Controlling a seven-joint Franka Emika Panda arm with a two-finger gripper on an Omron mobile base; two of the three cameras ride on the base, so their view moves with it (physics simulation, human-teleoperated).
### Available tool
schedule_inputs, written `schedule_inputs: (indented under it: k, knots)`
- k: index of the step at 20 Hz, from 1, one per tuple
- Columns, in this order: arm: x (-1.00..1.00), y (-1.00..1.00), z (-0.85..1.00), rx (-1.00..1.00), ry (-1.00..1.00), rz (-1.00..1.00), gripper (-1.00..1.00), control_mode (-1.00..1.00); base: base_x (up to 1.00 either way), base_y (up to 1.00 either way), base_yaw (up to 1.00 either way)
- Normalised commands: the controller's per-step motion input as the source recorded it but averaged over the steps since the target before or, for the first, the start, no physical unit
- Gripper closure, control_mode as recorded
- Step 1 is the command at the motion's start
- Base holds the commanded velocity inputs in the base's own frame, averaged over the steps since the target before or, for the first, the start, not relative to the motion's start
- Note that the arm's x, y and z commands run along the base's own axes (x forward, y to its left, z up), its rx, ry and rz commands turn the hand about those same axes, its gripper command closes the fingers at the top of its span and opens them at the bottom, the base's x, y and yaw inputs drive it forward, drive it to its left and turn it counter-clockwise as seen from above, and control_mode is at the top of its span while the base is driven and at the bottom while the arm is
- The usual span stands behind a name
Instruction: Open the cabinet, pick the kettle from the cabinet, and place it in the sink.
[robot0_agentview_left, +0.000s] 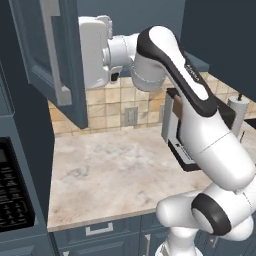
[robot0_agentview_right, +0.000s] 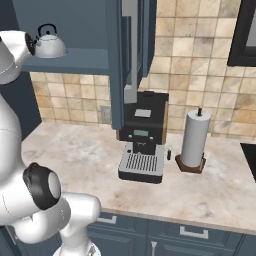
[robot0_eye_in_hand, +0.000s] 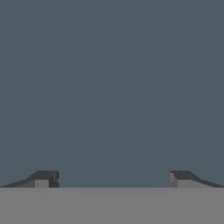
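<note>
A: What's my end effector (robot0_eye_in_hand: 112, 179) doing?

B: In the hand view I see its two dark fingertips (robot0_eye_in_hand: 43, 178) spread wide apart with nothing between them, so it holds nothing. Ahead of them is flat blue-grey surface, too plain for me to say which part of the cabinet (robot0_agentview_right: 75, 60) it is.

A: And the kettle (robot0_agentview_right: 48, 44)?

B: From my right base view it sits on the cabinet's shelf at about 11 o'clock in the picture, upright, black arched handle on top. The cabinet stands open; one door (robot0_agentview_right: 131, 60) juts toward me edge-on, at 12 o'clock above the coffee machine (robot0_agentview_right: 143, 140).

A: The arm?

B: In the left base view my white hand (robot0_agentview_left: 95, 50) is raised up at the cabinet, just beside the other open door (robot0_agentview_left: 47, 55) at 10 o'clock.

A: Anything else on the counter (robot0_agentview_right: 80, 160)?

B: A paper towel roll (robot0_agentview_right: 194, 139) stands just beside the coffee machine, at its 3 o'clock.
</note>
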Motion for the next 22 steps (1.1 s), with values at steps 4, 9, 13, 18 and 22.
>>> schedule_inputs:
  k: [4, 9, 13, 18, 22]
  knots:
    - [0.00, 0.40, 0.00, 0.00, 0.00, 0.04, -1.00, -1.00, 0.00, 0.00, 0.00]
    - [0.00, 0.40, 0.00, 0.00, 0.00, 0.04, -1.00, -1.00, 0.00, 0.00, 0.00]
    - [0.00, 0.34, 0.00, 0.00, 0.00, 0.04, -1.00, -1.00, 0.00, 0.00, 0.00]
    - [0.00, 0.34, -0.05, 0.00, 0.00, 0.03, -1.00, -1.00, 0.00, 0.00, 0.00]
    - [0.00, 0.36, -0.08, 0.00, 0.00, 0.01, -1.00, -1.00, 0.00, 0.00, 0.00]
